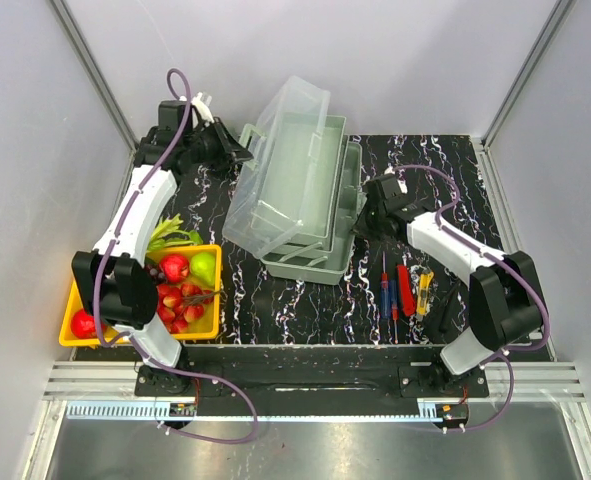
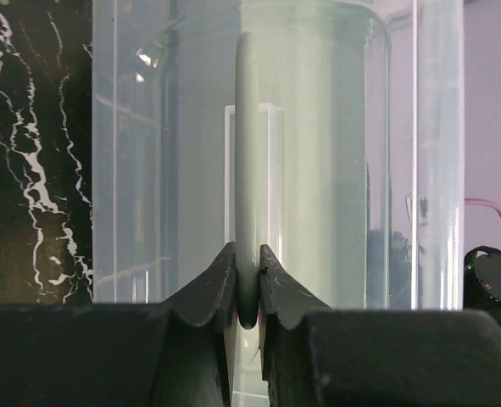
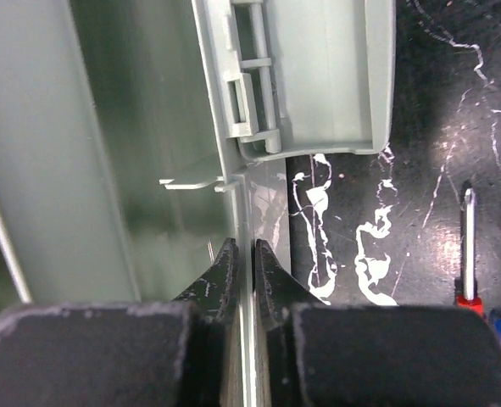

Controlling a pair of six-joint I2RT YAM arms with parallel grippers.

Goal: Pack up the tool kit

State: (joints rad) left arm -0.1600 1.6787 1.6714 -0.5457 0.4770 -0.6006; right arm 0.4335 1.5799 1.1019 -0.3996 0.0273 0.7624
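Your left tool is pinched narrow on the handle, and your right tool is nipped onto a thin edge of the toolbox. Top view: the box sits open mid-frame, hand tools lower right on the worktop.

One toolbox, one yellow fruit tray, five small hand tools — two of them screwdrivers.

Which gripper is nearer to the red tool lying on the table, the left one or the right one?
Right. The right gripper pinches the toolbox rim on the side facing the red tool; the left gripper holds the lid handle across the toolbox, farther away.
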